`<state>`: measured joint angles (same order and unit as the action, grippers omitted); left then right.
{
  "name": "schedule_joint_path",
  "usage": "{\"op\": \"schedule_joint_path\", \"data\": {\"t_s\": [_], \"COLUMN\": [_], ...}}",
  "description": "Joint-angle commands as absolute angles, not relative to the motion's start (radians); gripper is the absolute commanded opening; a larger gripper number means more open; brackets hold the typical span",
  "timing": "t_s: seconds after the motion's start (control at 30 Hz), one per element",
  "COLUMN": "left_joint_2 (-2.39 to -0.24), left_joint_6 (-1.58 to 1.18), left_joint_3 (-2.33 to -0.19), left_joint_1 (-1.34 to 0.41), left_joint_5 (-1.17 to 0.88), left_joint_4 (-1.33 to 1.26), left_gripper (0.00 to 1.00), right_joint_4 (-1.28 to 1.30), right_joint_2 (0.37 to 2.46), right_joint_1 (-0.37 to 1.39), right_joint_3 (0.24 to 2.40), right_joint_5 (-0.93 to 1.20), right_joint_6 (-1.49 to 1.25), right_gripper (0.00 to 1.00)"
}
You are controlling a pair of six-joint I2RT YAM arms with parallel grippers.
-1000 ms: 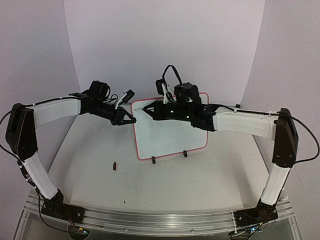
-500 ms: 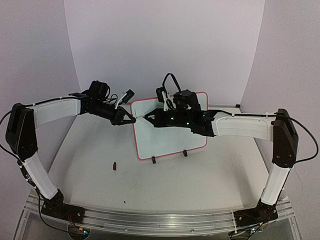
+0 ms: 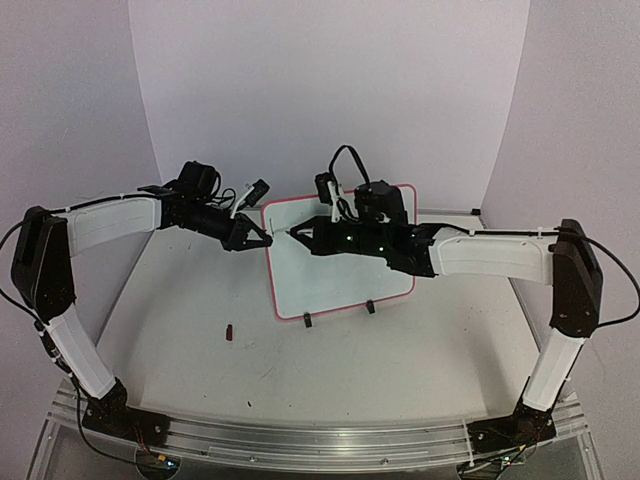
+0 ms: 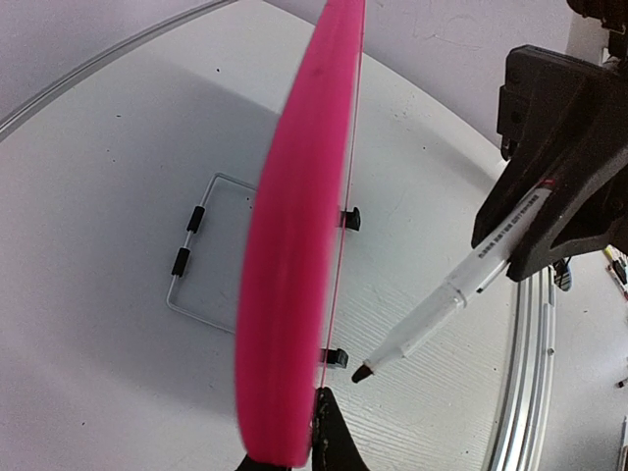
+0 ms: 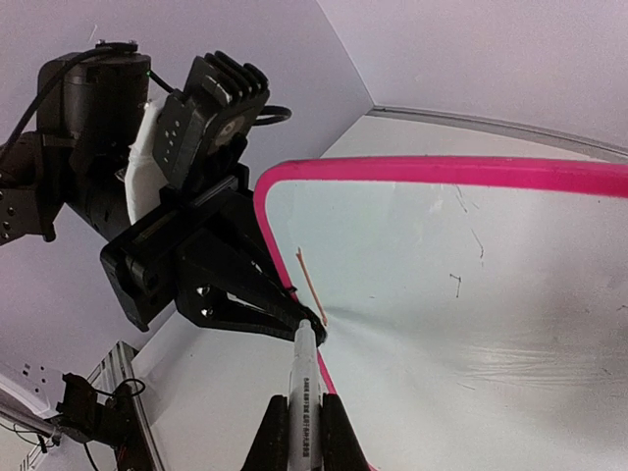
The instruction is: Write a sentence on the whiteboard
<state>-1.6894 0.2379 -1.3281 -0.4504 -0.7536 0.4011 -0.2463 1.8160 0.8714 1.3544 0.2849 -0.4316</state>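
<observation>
Whiteboard [image 3: 330, 290] stood upright on the bench [image 3: 200, 330], its left rim pinched by the closed left claw [image 3: 262, 240], marker [image 4: 461, 289] clamped in the right claw [image 3: 303, 234], tip held just beside the board's upper left rim.

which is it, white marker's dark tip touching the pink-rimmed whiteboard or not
Apart: left wrist view, edge-on, shows a gap between white marker's dark tip and pink-rimmed whiteboard.

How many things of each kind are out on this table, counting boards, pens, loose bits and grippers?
Boards: 1, the small rectangular whiteboard with a pink rim
Pens: 1, the white plastic marker with a dark tip
Loose bits: 1, a small dark red piece
Grippers: 2, the left gripper and the right gripper
Total: 5
</observation>
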Motion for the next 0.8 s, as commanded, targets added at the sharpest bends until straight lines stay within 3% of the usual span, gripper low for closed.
{"op": "schedule_joint_path", "data": {"t_s": [0.0, 0.77], "left_joint_2": [-1.697, -1.703], "left_joint_6": [0.275, 0.275], "left_joint_3": [-1.321, -1.323], "left_joint_1": [-0.447, -0.446], "left_joint_5": [-0.67, -0.669], "left_joint_4": [0.42, 0.423], "left_gripper": [0.0, 0.0], "right_joint_4": [-0.308, -0.308], "right_joint_2": [1.773, 1.843], "right_joint_1": [0.88, 0.882], "right_joint_3": [1.36, 1.416], "right_joint_5": [0.26, 0.227], "right_joint_6": [-0.411, -0.433], "right_gripper": [0.0, 0.0]}}
